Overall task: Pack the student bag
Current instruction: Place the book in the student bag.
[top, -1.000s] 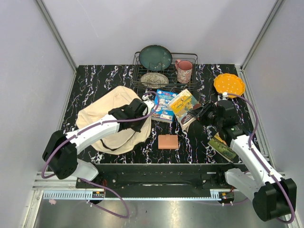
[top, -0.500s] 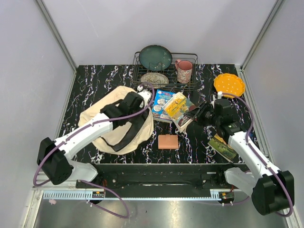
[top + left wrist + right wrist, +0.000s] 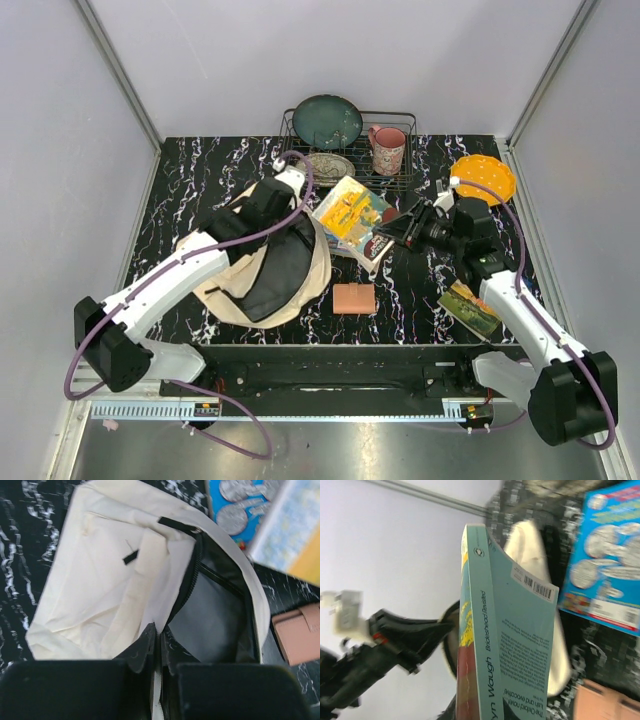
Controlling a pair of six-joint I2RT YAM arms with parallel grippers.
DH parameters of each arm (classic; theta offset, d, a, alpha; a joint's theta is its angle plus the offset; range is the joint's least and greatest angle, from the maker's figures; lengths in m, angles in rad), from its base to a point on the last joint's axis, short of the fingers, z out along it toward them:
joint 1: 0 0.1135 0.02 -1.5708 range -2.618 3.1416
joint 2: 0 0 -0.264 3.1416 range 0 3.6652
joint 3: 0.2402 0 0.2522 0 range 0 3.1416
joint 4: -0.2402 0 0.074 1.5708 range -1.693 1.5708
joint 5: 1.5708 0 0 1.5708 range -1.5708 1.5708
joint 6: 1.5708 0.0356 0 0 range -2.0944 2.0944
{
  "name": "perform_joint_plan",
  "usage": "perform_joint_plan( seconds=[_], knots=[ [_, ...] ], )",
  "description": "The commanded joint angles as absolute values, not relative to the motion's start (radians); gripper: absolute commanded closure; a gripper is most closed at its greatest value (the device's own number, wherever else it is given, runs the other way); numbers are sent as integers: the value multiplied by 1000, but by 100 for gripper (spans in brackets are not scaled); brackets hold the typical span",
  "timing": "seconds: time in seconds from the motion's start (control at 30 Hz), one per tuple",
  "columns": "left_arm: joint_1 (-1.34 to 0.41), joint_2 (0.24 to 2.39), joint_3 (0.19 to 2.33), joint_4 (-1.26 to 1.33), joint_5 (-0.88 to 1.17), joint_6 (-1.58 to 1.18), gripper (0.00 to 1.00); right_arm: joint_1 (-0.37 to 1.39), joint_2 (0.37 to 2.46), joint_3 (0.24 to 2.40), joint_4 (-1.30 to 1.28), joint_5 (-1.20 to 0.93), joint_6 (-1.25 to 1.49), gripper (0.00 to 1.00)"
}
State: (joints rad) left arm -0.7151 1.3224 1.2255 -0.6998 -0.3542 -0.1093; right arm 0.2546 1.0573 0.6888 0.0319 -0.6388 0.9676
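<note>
Though limp, rounded canvas student bag [image 3: 100, 590] (black-lined)

One student bag [image 3: 100, 595], two books (paperback [image 3: 350, 212], blue booklet [image 3: 605, 555]), three plates [image 3: 327, 120], one mug [image 3: 388, 150], one rack [image 3: 352, 150], one wallet [image 3: 353, 297], one packet [image 3: 468, 308].

The left arm [image 3: 170, 280] reached from its base far forward and toward the middle. Its wrist was bent so the left hand [image 3: 268, 205] pointed down, fingers [image 3: 240, 692] pinched together on the black-lined rim of the bag [image 3: 100, 580]. The right arm [image 3: 515, 305] stretched forward and inward. The right hand [image 3: 400, 232] was turned toward the left arm, clamped on a book [image 3: 352, 215].
</note>
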Motion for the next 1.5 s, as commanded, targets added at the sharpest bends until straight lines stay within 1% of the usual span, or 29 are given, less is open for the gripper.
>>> perform_joint_plan(
  seconds=[0.0,0.03,0.1,0.13,0.17,0.2,0.23,0.27,0.3,0.33,0.37,0.4,0.43,0.5,0.6,0.7,0.77,0.9,0.93,1.0,1.03,1.07,1.13,1.23,1.3,1.4,1.47],
  knots=[
    [-673,1281,1335,-641,-476,-129,100,258,1009,834,345,-877,1086,100],
    [-672,1285,1347,-643,-474,-133,100,258,1022,839,430,-940,1126,100],
    [-669,1301,1359,-644,-477,-143,100,258,1051,810,576,-985,1291,100],
    [-669,1308,1370,-644,-482,-161,100,258,1064,792,745,-998,1357,100],
    [-669,1315,1374,-647,-486,-167,100,258,1075,749,837,-997,1491,100],
    [-669,1318,1377,-650,-500,-175,100,264,1110,727,924,-994,1555,100],
    [-669,1318,1387,-653,-508,-195,100,267,1135,707,1084,-986,1615,100],
    [-667,1319,1390,-653,-512,-201,100,275,1162,674,1162,-985,1725,100],
    [-667,1319,1394,-653,-515,-216,100,284,1225,660,1234,-979,1776,100],
    [-664,1321,1402,-652,-517,-222,100,314,1264,651,1368,-977,1819,100],
    [-663,1321,1407,-653,-520,-230,100,330,1305,640,1418,-980,1889,100],
    [-661,1322,1408,-652,-525,-239,100,350,1387,637,1449,-988,1916,100],
    [-658,1322,1417,-656,-531,-245,100,374,1428,632,1527,-994,1934,100],
    [-653,1324,1427,-661,-540,-255,100,394,1494,594,1549,-979,1945,100],
    [-646,1316,1442,-673,-561,-259,100,417,1531,571,1529,-980,1893,100],
    [-637,1298,1440,-676,-574,-264,100,422,1545,540,1439,-968,1812,100],
    [-630,1283,1437,-670,-555,-255,100,429,1557,535,1309,-972,1703,100],
    [-630,1266,1434,-669,-526,-241,100,445,1578,537,1143,-959,1554,100],
    [-629,1264,1434,-669,-517,-239,100,448,1566,543,1006,-942,1513,100],
    [-630,1255,1430,-664,-476,-236,100,468,1500,601,752,-892,1291,100],
    [-629,1249,1430,-657,-457,-233,100,483,1471,644,396,-789,1184,99],
    [-630,1246,1427,-652,-437,-229,100,501,1436,743,244,-725,996,96],
    [-630,1241,1420,-635,-376,-221,100,541,1422,813,85,-666,913,96],
    [-632,1241,1417,-624,-316,-216,100,546,1419,830,162,-670,975,96],
    [-634,1243,1420,-620,-299,-222,100,557,1436,876,138,-658,954,96],
    [-635,1247,1424,-621,-299,-241,100,590,1445,908,214,-704,989,96],
    [-637,1255,1424,-629,-310,-250,100,638,1457,967,187,-716,965,96]
  ],
)
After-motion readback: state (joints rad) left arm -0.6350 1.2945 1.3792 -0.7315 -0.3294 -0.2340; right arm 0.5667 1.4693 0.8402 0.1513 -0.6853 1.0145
